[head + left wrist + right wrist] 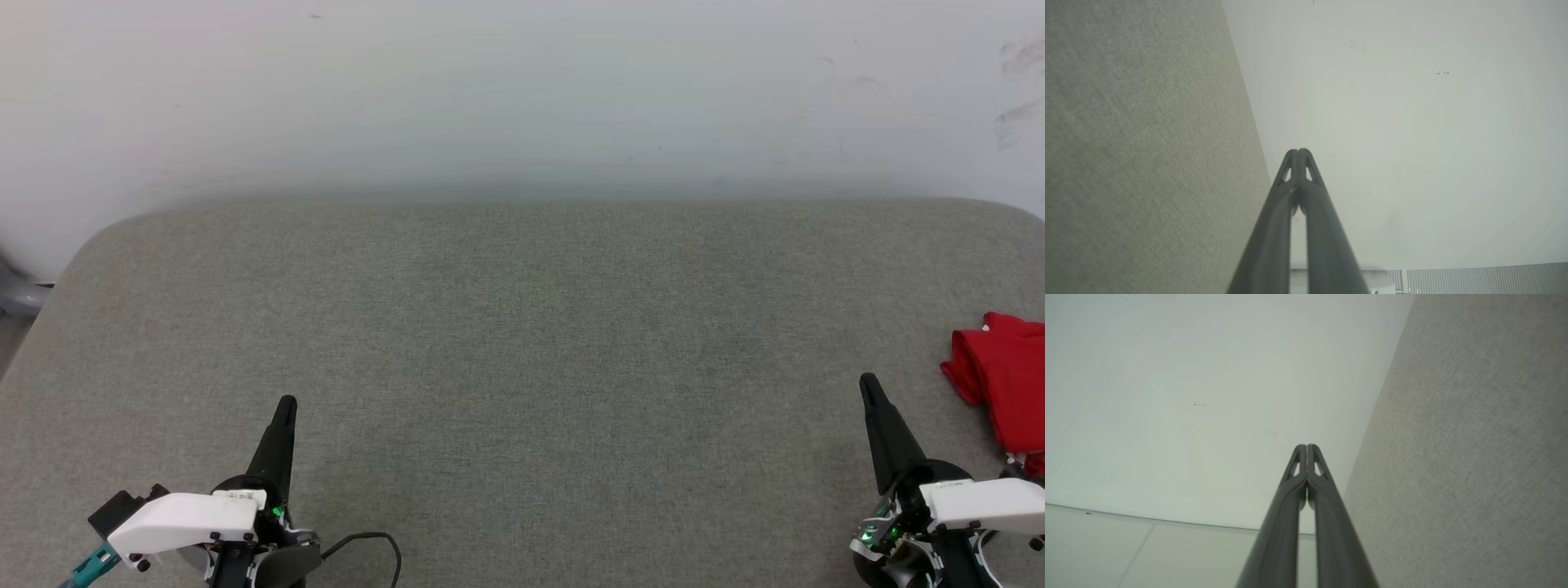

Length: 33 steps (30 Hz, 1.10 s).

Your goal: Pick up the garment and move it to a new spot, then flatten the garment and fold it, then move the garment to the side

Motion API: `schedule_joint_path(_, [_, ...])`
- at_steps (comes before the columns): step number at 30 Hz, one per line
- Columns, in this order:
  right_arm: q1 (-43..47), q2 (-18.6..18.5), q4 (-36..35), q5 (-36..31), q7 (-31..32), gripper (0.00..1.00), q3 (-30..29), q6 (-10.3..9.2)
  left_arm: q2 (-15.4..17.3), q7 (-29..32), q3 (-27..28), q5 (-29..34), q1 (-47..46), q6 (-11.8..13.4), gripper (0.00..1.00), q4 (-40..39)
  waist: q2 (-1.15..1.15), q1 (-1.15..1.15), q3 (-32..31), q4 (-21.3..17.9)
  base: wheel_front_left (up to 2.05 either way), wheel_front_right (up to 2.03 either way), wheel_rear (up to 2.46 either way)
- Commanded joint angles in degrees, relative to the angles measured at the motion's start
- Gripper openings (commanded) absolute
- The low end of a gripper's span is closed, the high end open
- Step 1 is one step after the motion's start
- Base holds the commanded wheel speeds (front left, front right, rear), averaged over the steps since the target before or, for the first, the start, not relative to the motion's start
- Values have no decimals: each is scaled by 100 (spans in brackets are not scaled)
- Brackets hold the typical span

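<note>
Red garment (1002, 371) crumpled on grey table (522, 327), right | left gripper (286, 402) closed, empty | right gripper (868, 381) closed, empty

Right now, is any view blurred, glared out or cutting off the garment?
Head view: soft even light, no glare, sharp; the garment is cropped by the right edge. Left wrist view: the left gripper goes soft toward the lens, and the grey fabric surface appears tilted. Right wrist view: the right gripper is likewise soft low down.
</note>
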Motion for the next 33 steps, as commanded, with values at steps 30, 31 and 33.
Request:
schedule_joint_path(30, [-206, 34, 174, 534, 105, 0, -63, -2, -69, 160, 118, -533, -134, -96, 0, 22, 0, 0, 33, -23, 0, 0, 0])
schedule_joint_path(31, [-207, 35, 174, 534, 107, 0, -65, -2, -69, 160, 117, -533, -134, -97, 0, 22, 0, 0, 33, -23, 0, 0, 0])
schedule_joint_path(33, [-207, 38, 175, 531, 111, 0, -70, -2, -69, 160, 117, -533, -134, -96, 0, 22, 0, 0, 33, -23, 0, 0, 0])
